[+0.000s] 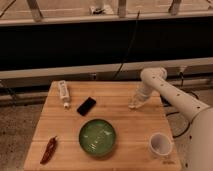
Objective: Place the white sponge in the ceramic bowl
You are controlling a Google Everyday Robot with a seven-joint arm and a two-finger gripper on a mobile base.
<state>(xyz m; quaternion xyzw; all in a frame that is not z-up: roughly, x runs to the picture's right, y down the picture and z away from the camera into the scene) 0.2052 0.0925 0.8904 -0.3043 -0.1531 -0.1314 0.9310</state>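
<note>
The ceramic bowl point(97, 137) is green and round and stands at the front middle of the wooden table point(130, 130). It looks empty. A white oblong thing point(63, 93), which may be a tube, lies at the table's far left. My gripper point(134, 104) hangs from the white arm point(165, 90) that comes in from the right. It points down and is low over the table's far right part, well away from both the bowl and the white thing. Something pale shows at its tip; I cannot tell what it is.
A black flat object point(86, 106) lies between the white thing and the bowl. A red chili pepper point(49, 149) lies at the front left. A white cup point(160, 145) stands at the front right. A dark cable point(127, 50) hangs behind the table.
</note>
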